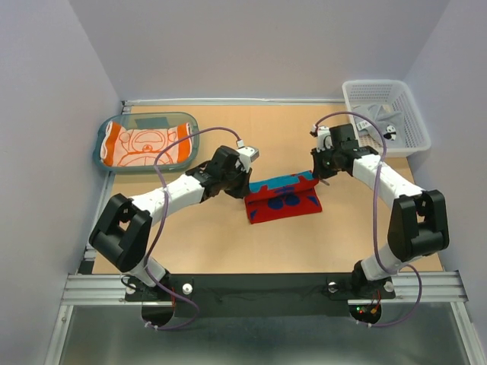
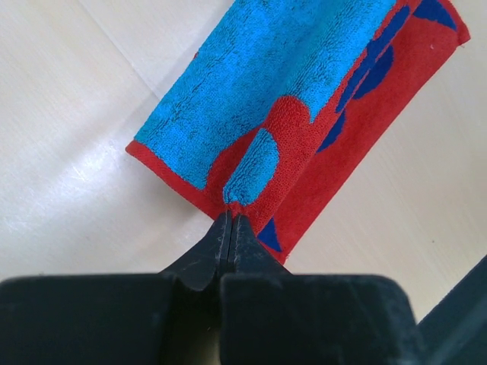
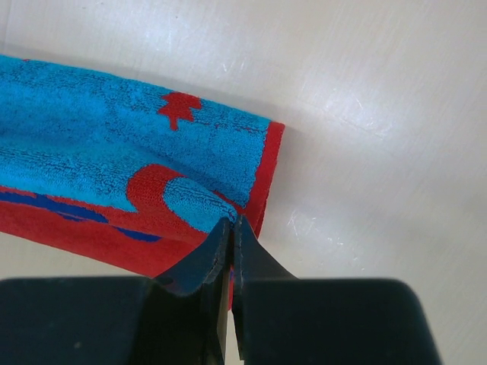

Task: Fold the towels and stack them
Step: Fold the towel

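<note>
Tan table (image 1: 228, 243): red towel (image 1: 285, 205) centre, teal tray (image 1: 156, 120) far-left, white basket (image 1: 412, 114) far-right.

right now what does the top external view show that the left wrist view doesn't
Only the top view: the orange line-patterned cloth towel in the translucent teal plastic tray, the white mesh plastic basket, and the right gripper. Only the left wrist: the left gripper shut, pinching a fold. Both: the red cloth towel with blue marks on the table.

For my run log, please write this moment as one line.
phase: folding | left gripper: shut on red towel corner | right gripper: shut on other corner | orange towel: in teal tray
</note>
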Motion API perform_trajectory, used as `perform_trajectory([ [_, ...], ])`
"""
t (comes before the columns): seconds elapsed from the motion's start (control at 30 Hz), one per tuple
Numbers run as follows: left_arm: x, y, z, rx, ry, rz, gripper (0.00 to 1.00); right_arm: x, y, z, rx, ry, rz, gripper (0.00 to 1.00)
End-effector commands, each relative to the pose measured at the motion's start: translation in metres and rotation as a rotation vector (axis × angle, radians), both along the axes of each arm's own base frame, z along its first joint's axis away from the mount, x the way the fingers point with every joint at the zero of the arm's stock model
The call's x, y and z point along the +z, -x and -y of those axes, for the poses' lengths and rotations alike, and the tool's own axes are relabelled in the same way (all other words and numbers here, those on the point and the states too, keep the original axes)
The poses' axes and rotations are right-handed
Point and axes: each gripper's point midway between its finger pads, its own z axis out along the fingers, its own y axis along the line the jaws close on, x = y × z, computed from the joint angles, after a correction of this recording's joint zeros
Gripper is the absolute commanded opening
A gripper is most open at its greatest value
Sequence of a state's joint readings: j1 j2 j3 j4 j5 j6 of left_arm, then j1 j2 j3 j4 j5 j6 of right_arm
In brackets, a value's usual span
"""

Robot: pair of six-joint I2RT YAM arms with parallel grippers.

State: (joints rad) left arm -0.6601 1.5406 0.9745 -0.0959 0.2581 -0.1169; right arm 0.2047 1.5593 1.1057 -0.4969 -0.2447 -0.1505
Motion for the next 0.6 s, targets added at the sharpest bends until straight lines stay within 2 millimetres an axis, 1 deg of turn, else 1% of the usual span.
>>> perform_trajectory([
  [0.0,0.016,0.009,0.003,0.009,0.044,0.004,0.00,0.013,-0.002,0.005,-0.057,0.005,0.045,0.04],
  [0.2,0.008,0.019,0.005,0.011,0.033,-0.021,0.00,0.010,0.007,0.004,-0.098,-0.025,0.018,0.04],
  [0.33,-0.002,0.027,0.005,0.010,0.008,-0.037,0.00,-0.004,0.019,0.006,-0.137,-0.029,-0.031,0.04],
  [0.4,-0.009,0.031,0.005,0.005,-0.002,-0.049,0.00,-0.010,0.022,0.009,-0.151,-0.022,-0.044,0.04],
  [0.47,-0.012,0.034,0.006,0.005,-0.002,-0.055,0.00,-0.017,0.026,0.008,-0.188,-0.039,-0.078,0.04],
  [0.57,-0.016,0.037,0.008,0.005,-0.006,-0.062,0.00,-0.022,0.029,0.008,-0.216,-0.047,-0.102,0.04],
])
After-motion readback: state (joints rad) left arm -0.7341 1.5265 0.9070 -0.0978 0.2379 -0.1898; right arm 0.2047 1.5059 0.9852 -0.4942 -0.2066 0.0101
